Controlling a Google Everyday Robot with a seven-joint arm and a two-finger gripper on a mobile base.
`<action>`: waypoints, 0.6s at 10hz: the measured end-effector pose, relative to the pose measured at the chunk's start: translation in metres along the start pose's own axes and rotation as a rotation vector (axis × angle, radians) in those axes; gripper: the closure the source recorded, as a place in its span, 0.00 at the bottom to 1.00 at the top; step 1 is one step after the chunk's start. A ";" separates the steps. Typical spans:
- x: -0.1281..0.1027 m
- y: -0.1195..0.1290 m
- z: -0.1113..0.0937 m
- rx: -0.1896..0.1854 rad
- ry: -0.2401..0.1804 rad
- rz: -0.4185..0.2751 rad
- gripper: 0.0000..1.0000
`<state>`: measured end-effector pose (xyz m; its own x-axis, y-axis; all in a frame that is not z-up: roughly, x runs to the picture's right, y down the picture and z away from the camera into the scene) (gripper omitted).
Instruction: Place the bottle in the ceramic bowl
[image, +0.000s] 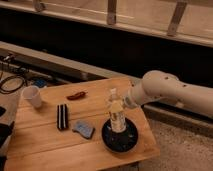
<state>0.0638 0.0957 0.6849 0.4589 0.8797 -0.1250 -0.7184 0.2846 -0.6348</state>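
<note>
The bottle (117, 111), clear-whitish with a white cap and pale yellow label, is upright over the black ceramic bowl (120, 136) near the front right corner of the wooden table (40, 135). Its base looks to be in the air above the bowl. My gripper (119, 105) is at the bottle's upper half, reaching in from the right on a white arm (165, 92), and appears closed around the bottle.
A white cup (32, 96) stands at the table's left edge. A red chili-like object (76, 95) lies at the back middle. A black rectangular object (62, 116) and a blue-grey object (83, 129) lie left of the bowl. Cables (12, 82) lie on the floor at left.
</note>
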 end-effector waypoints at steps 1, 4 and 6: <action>0.012 -0.007 0.012 -0.020 0.012 0.032 1.00; 0.041 -0.021 0.054 -0.097 0.078 0.099 1.00; 0.051 -0.023 0.068 -0.133 0.133 0.129 0.93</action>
<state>0.0680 0.1597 0.7447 0.4390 0.8448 -0.3059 -0.7045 0.1124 -0.7008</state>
